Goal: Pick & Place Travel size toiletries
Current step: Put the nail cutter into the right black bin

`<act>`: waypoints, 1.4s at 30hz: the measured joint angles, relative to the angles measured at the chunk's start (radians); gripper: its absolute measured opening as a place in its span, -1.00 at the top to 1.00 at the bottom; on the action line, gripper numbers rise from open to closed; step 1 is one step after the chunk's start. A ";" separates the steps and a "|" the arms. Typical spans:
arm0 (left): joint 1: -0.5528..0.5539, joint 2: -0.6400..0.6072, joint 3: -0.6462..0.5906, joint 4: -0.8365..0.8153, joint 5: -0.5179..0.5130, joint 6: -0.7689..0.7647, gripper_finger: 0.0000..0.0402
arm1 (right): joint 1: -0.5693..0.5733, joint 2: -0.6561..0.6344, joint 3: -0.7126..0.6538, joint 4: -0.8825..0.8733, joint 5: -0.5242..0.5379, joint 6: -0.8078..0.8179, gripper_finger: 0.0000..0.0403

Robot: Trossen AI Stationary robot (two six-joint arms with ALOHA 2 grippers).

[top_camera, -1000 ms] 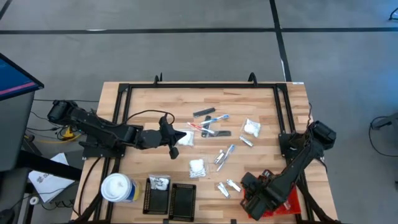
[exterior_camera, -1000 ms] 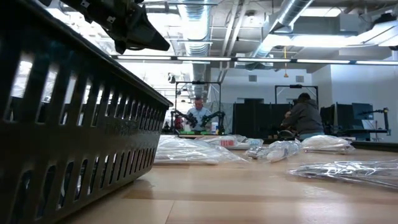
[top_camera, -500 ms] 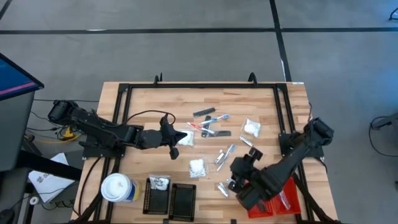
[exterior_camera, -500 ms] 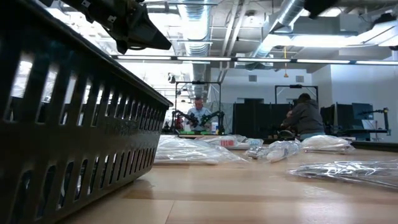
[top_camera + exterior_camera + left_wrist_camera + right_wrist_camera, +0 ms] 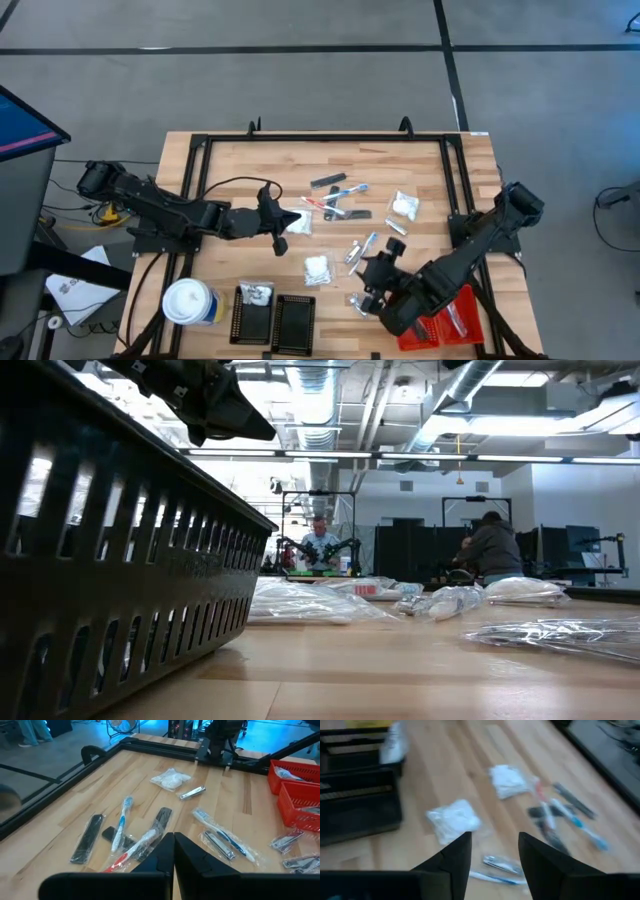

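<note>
The travel size toiletries lie scattered on the wooden table: sticks and dark bars (image 5: 335, 195), white puffy packets (image 5: 405, 206) (image 5: 316, 268) and silvery sachets (image 5: 362, 250). My right gripper (image 5: 372, 283) hovers open above the near-centre sachets (image 5: 502, 865), with nothing between its fingers; a white packet (image 5: 454, 819) lies just beyond. My left gripper (image 5: 279, 232) hangs shut above the table's left-centre, beside a white packet (image 5: 296, 222). In its wrist view the shut fingers (image 5: 174, 851) point over sticks (image 5: 122, 820) and a packet (image 5: 171, 778).
Black ribbed trays (image 5: 275, 320) stand at the near edge, one with a packet (image 5: 256, 293) inside, next to a white-topped canister (image 5: 188, 302). A red tray (image 5: 455, 320) at the near right holds a packet. A dark frame (image 5: 325, 138) borders the table. People show far behind (image 5: 490, 545).
My right gripper has swung from over the red tray toward the table's left and centre, rising and rolling its wrist. It now hovers over the near-centre sachets. The red tray, earlier covered by the arm, shows a packet inside.
</note>
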 joint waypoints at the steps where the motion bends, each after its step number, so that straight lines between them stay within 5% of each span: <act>1: 0.000 0.000 0.000 0.000 0.000 0.000 1.00 | 0.000 0.000 -0.012 0.038 -0.013 -0.028 0.26; 13: 0.000 0.000 -0.001 -0.001 0.000 0.000 1.00 | -0.043 -0.017 -0.030 0.143 -0.020 -0.125 0.56; 20: 0.000 0.001 -0.005 -0.002 0.000 0.000 1.00 | -0.060 0.009 -0.138 0.550 -0.221 -0.322 0.73; 27: 0.000 0.001 -0.005 -0.001 0.000 0.000 1.00 | -0.078 -0.097 -0.270 0.640 -0.169 -0.342 0.85; 37: 0.008 0.008 -0.005 -0.001 0.000 0.007 1.00 | -0.105 -0.292 -0.682 1.347 -0.328 -0.502 0.99; 42: 0.037 0.045 -0.006 0.010 0.037 0.007 1.00 | -0.105 -0.358 -0.784 1.544 -0.348 -0.557 0.95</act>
